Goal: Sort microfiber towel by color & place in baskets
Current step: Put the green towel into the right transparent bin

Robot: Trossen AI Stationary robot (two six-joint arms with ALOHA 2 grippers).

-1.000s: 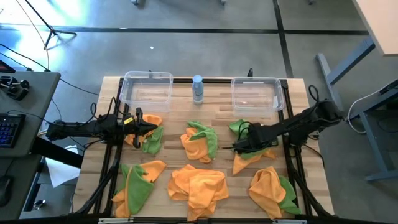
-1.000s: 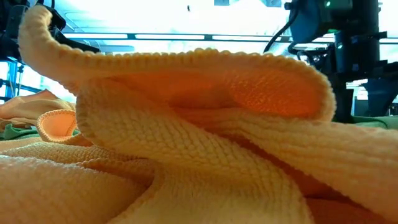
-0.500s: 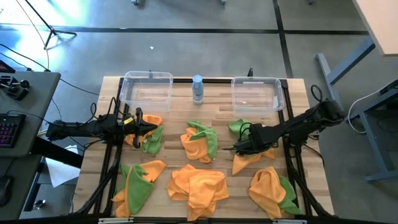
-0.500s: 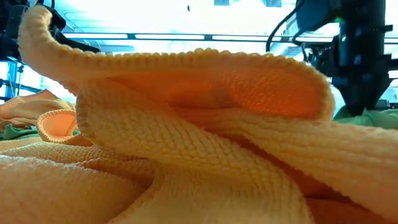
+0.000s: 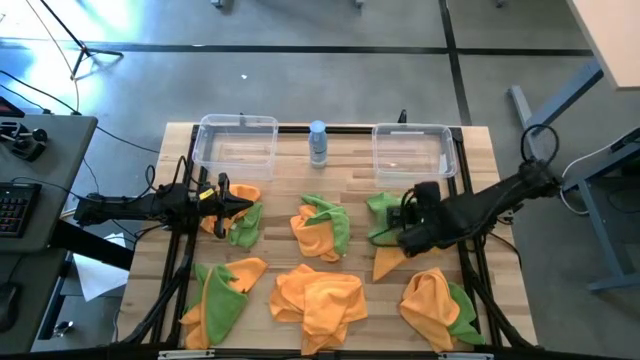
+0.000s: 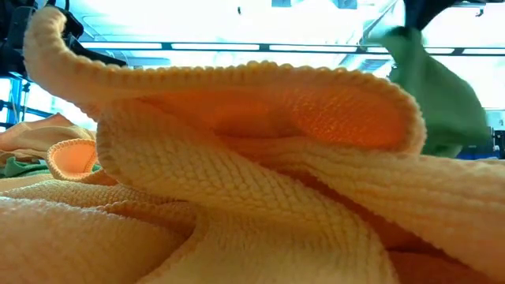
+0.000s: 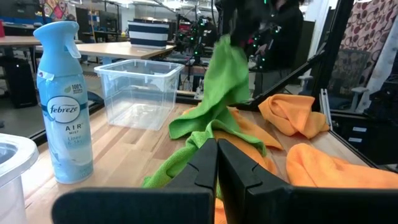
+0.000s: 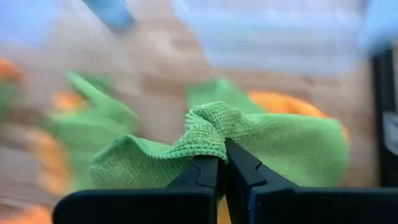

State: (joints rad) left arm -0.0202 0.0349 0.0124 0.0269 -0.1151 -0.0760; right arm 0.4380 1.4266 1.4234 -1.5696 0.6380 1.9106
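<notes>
— What is the right gripper [image 8: 221, 163] doing?

— Its fingers are pinched tight on a fold of a green towel [image 8: 261, 140], which hangs from it over the right side of the table [image 5: 285, 205], above an orange towel [image 5: 392, 262] and just in front of the right basket [image 5: 412, 150].

— And the left one?

— The left gripper [image 7: 216, 155] is clenched with nothing between its fingers, well above the green and orange cloths [image 5: 237, 215] at the table's left, just in front of the left basket [image 5: 237, 143].

— Any writing to read?

— The spray bottle [image 7: 64, 106] between the two baskets at the far edge has a label reading "febreze", with "AIR" beneath it. The smaller print I cannot make out.
</notes>
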